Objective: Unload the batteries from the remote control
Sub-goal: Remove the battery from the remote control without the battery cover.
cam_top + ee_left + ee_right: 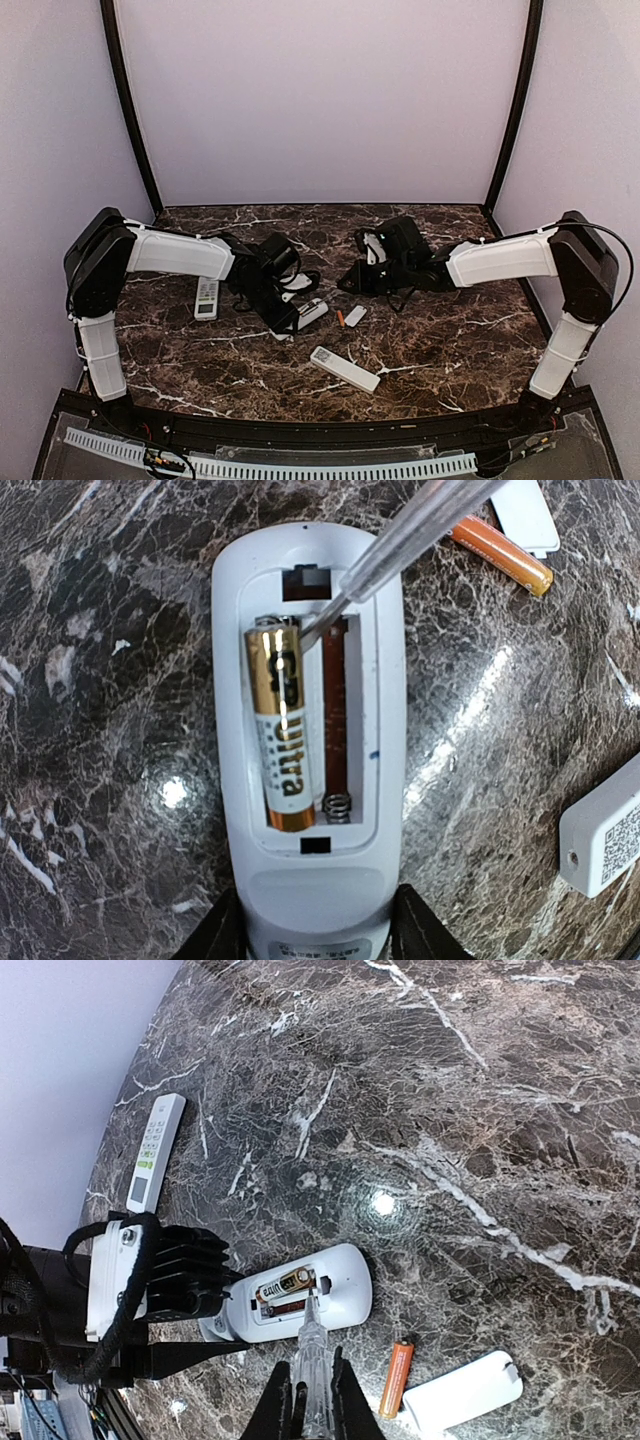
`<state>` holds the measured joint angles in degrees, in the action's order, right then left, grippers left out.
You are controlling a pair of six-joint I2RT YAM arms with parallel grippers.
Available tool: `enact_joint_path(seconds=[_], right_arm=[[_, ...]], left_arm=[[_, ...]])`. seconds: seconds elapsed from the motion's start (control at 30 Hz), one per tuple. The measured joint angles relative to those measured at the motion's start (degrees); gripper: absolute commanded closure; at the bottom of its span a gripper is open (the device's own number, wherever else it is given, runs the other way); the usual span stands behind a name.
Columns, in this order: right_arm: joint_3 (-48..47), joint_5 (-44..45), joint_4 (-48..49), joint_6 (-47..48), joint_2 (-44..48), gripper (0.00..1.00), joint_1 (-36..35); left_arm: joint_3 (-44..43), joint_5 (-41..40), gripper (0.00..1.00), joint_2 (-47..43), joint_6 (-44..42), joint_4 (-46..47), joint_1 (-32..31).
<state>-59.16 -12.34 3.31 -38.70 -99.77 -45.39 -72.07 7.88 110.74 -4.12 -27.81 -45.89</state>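
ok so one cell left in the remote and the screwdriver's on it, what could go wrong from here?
1. The screwdriver tip sits at the top end of the last battery; a hard pry could fling it out to roll across the table.
2. The left gripper clamps the remote only at its bottom end, so prying at the far end might twist it loose.
3. A slip could gouge the spring in the empty slot.

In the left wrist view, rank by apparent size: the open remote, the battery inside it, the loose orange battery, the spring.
Largest to smallest:
open remote
battery inside it
loose orange battery, though it lies farther from the camera, so that gap is unsure
spring
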Motion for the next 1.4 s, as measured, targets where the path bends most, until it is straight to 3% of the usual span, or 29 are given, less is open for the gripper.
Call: enact_joint_path(seconds=[1.17, 1.4], right_arm=[[0.04, -2.86, 5.79, -0.83, 0.0, 1.0, 0.0], [0.37, 0.92, 3.89, -0.83, 0.48, 1.0, 0.0]], left_arm=[[0.0, 0.0, 0.71, 0.02, 0.0, 0.0, 0.0], [0.0, -0.02, 0.71, 0.02, 0.0, -0.02, -0.02]])
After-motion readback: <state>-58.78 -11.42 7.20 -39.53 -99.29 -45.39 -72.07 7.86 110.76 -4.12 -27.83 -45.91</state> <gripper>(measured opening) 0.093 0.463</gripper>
